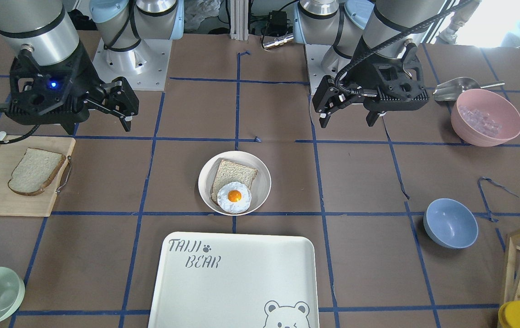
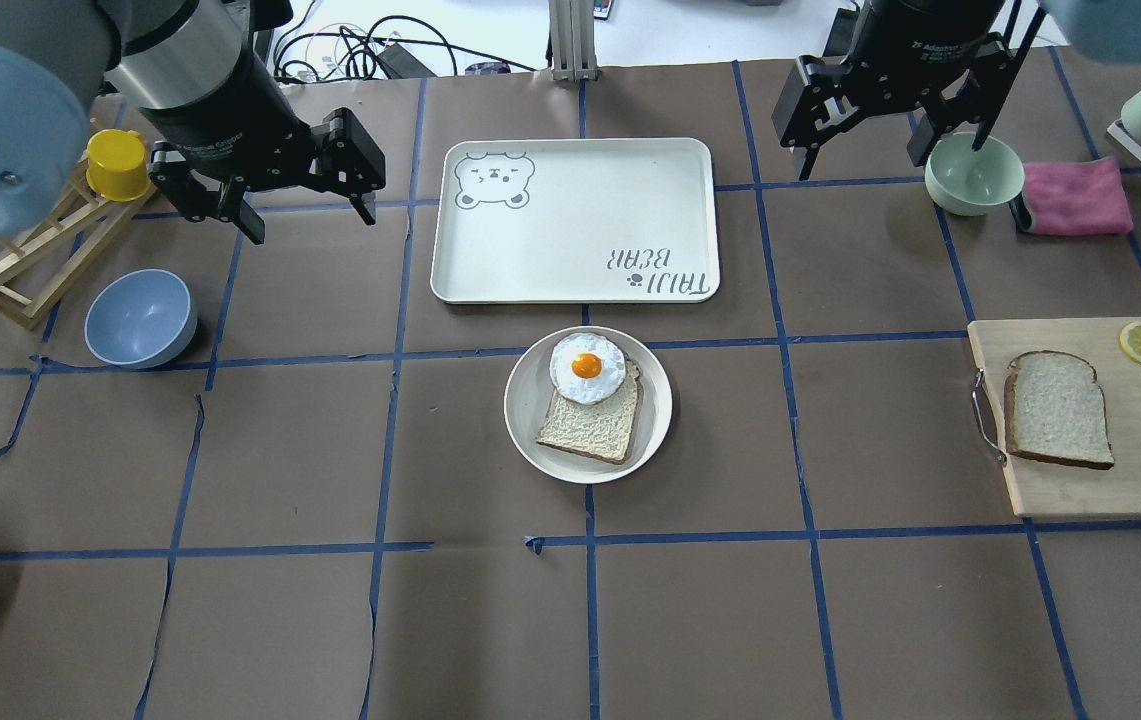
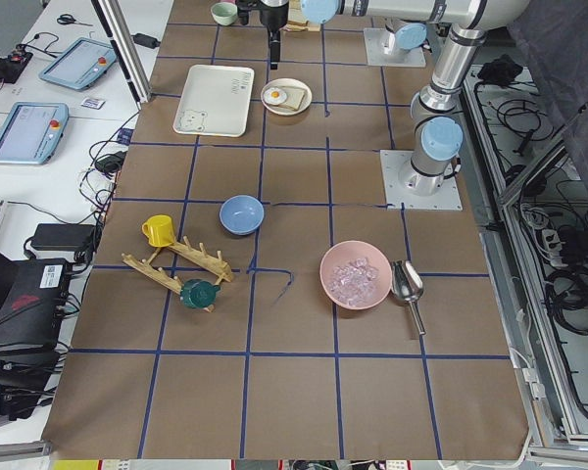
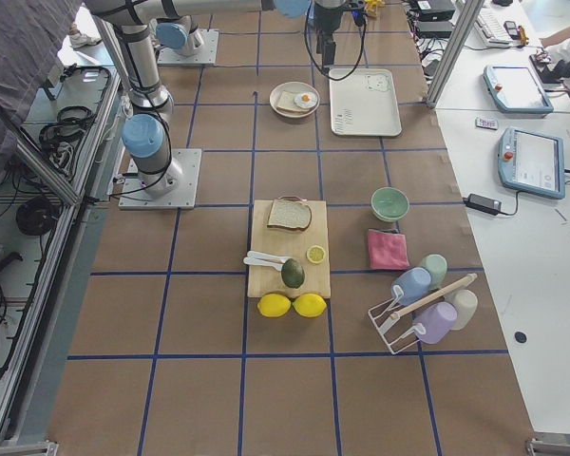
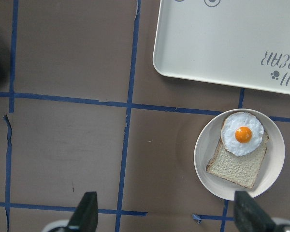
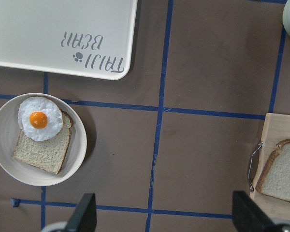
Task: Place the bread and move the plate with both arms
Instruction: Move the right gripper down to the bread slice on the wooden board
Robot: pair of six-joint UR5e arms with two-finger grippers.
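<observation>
The brown paper counter (image 2: 330, 620), gridded with blue tape, is the widest thing in view. Above its far half the left arm (image 2: 190, 70) and the right arm (image 2: 920, 30) hang with wrists pointed down. Each one's black jaws are spread wide and hold nothing, and the upper links of both arms run off the frame edges. The cream tray (image 2: 570, 230), rectangular with rounded corners and a printed bear, lies flat just beyond the plate. A pale wooden board (image 2: 1060, 490), cut off at the overhead view's right edge, carries the bread (image 2: 1058, 408). It is a thick domed slice with porous white crumb and a dark crust, lying flat and well apart from the plate. The plate (image 2: 530, 400), round, smooth and shallow, sits mid-counter and holds a squarer tan slice (image 2: 590, 430). One corner of that slice is hidden beneath a glossy fried egg (image 2: 586, 367).
</observation>
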